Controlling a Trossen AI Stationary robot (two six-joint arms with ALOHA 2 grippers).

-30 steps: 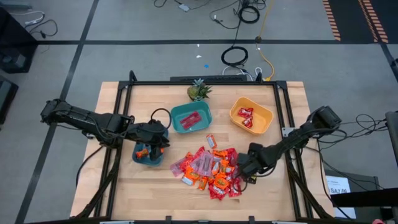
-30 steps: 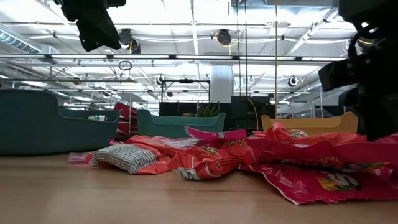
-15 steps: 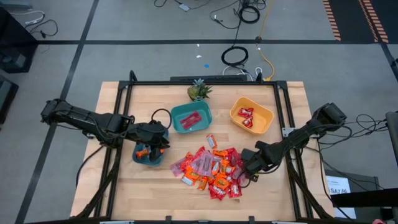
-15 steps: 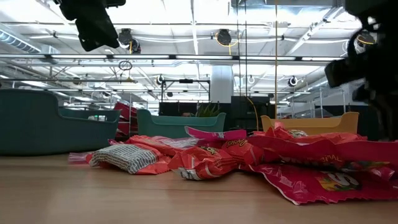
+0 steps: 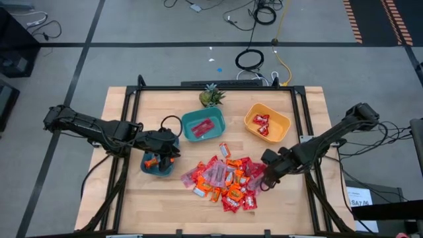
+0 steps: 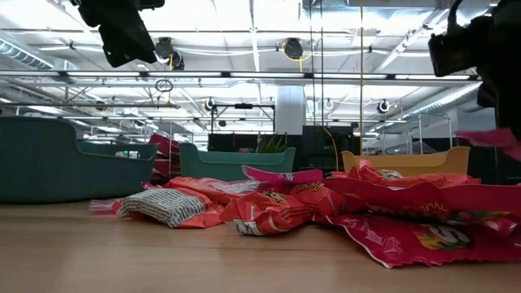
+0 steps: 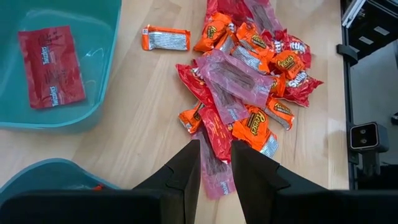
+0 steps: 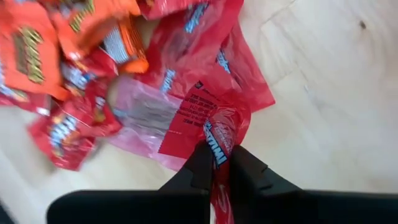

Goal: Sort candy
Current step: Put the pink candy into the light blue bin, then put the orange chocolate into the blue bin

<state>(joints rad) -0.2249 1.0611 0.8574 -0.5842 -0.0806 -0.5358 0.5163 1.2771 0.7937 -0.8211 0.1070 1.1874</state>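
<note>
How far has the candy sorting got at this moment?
Early. Done: a few candies lie in the teal bowl, the yellow bowl and the blue bowl. In hand: the right gripper is shut on a red candy at the pile's edge; the left gripper is empty over the blue bowl. Left: most of the pile.

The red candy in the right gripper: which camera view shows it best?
The right wrist view: the right gripper is shut on the red candy, its wrapper pinched between the fingers. In the high view the gripper hides it at the pile's edge. The low view shows only a red corner. The left wrist view misses it.
</note>
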